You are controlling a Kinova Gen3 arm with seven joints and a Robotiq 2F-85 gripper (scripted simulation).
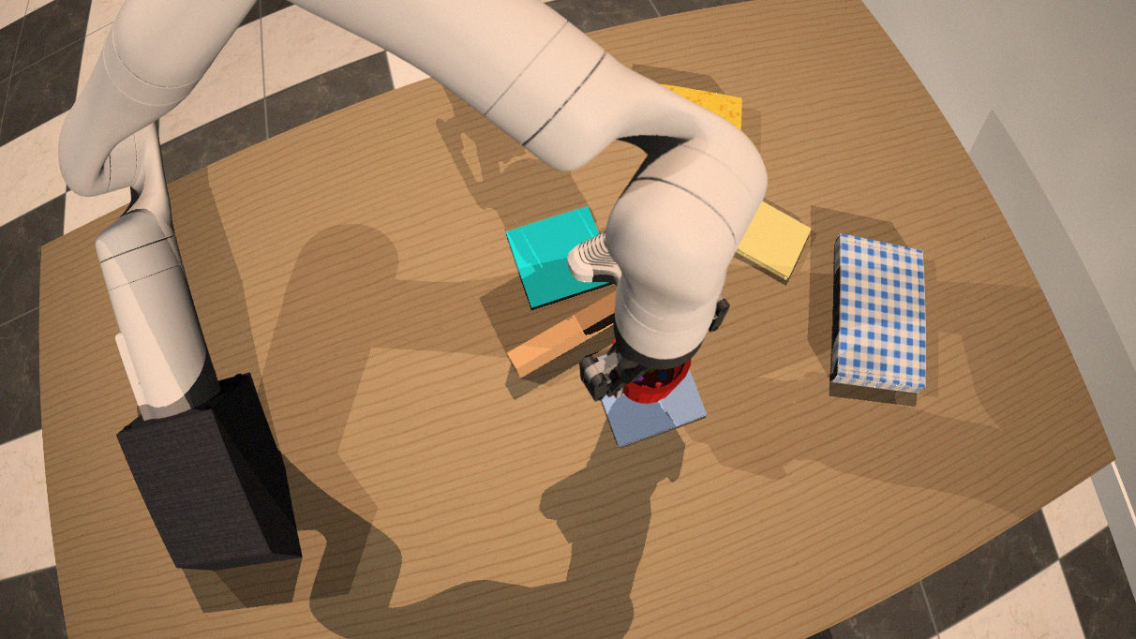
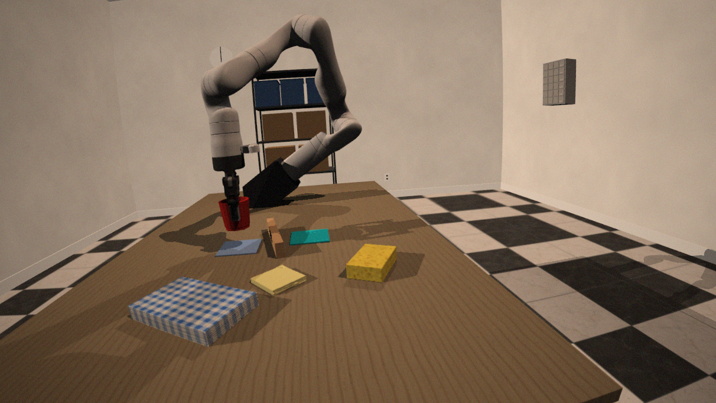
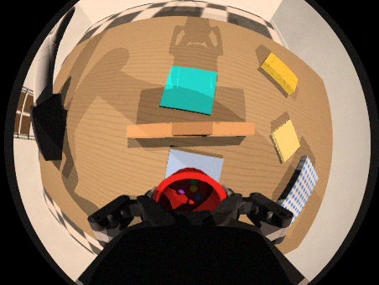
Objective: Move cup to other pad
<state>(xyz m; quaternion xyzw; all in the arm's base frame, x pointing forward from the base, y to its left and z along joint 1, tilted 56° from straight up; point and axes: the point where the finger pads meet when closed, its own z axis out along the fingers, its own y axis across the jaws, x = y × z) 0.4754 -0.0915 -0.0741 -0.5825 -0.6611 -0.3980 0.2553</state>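
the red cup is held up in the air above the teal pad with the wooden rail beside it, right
Not quite. The pincer does hold the red cup in the air, but above the grey-blue square pad, not the teal square pad. The upright wooden rail stands between the two pads, as the exterior view shows.

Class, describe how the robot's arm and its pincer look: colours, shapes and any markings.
The arm is off-white, built of smooth rounded tubular segments with thin dark seam lines at the joints. It rises from a black block base. The pincer is black, with two jointed linkage fingers. No cables show.
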